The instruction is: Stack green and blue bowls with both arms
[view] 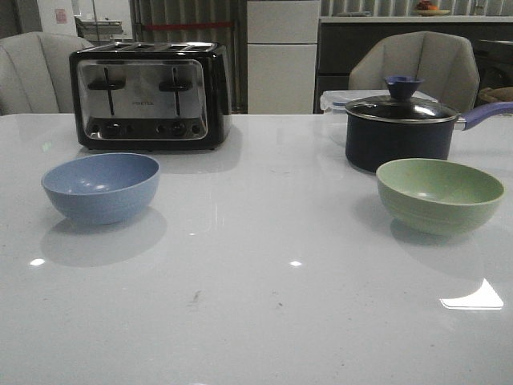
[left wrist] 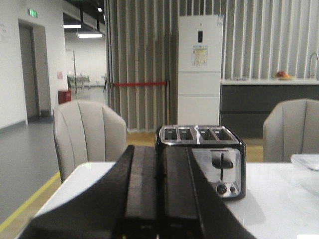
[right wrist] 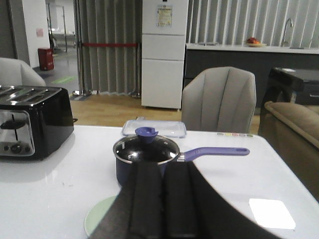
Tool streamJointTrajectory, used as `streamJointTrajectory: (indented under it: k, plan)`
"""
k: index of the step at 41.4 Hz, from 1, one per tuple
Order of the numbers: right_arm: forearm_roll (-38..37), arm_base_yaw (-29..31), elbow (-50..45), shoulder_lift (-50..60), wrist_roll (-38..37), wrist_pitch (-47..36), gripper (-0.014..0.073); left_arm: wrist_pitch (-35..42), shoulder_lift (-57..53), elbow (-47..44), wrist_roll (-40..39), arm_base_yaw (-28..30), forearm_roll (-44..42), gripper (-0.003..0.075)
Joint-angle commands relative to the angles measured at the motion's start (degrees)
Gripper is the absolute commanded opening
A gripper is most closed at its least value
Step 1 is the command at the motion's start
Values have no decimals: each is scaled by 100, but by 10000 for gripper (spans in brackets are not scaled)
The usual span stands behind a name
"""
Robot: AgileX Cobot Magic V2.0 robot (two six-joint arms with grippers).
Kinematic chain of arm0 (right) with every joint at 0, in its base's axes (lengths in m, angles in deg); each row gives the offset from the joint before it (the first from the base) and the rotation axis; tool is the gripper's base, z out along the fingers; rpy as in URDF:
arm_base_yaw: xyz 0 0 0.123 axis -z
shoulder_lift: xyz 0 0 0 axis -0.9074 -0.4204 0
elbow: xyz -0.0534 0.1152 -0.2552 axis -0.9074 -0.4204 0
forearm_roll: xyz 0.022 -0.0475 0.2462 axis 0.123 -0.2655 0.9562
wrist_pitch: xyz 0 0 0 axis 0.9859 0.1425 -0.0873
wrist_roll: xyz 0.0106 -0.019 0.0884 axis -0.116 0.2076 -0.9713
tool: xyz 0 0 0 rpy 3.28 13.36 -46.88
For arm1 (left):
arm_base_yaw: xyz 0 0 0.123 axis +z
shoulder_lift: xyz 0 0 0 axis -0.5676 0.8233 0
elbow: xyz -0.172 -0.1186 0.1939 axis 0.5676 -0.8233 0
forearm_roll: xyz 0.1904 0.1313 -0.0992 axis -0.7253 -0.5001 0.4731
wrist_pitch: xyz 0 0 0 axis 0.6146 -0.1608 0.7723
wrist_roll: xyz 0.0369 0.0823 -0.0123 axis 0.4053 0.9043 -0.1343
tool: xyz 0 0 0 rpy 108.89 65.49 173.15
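The dusty blue bowl [view: 102,186] stands upright on the white table at the left. The pale green bowl [view: 439,195] stands upright at the right, in front of the navy pot; its rim also shows in the right wrist view [right wrist: 98,218]. Neither arm appears in the front view. My left gripper [left wrist: 159,164] is shut and empty, held above the table and pointing at the toaster; the blue bowl is out of its view. My right gripper [right wrist: 164,172] is shut and empty, above the near side of the green bowl.
A black and chrome toaster [view: 149,95] stands behind the blue bowl. A navy lidded pot [view: 401,128] with a purple handle stands behind the green bowl, with a clear plastic box [right wrist: 153,128] behind it. Grey chairs stand beyond the table's far edge.
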Motion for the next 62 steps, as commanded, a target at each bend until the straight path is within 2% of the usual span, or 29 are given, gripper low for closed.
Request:
streamJointTrajectory:
  k: [1,7,20,34,36,38,42,43,46,48,53,62]
  plan:
    - [-45,24,663,-631,41,150,57,-364,573,752,-44,-44,38,100]
    - [-45,24,1079,-1397,41,790,57,-1121,1325,1319,-44,-44,296,101]
    - [-45,24,1079,-2665,41,1370,57,-1626,2366,1132,-44,-44,319,101]
    - [-45,24,1079,-3756,41,1580,66,-1522,3078,951,15,-44,212,107]
    - [-21,24,1079,-3904,41,1614,106,-1522,3148,951,26,-44,120,137]
    - [-8,24,1079,-4001,41,1642,165,-1522,3202,951,68,-44,109,207]
    - [-8,24,1079,-4191,41,1608,366,-1483,3281,951,165,-44,119,427]
    - [-8,24,1079,-4231,41,1589,391,-1469,3298,951,165,-44,119,489]
    - [-8,24,1079,-4368,41,1472,490,-1415,3360,951,165,-44,143,591]
    - [-8,24,1079,-4450,36,1343,514,-1357,3398,951,165,-44,255,611]
    - [-3,45,1145,-4769,-105,1085,514,-1232,3472,951,165,-219,426,589]
    - [307,505,1884,-5782,-196,1182,506,-1134,3484,951,321,-1005,253,538]
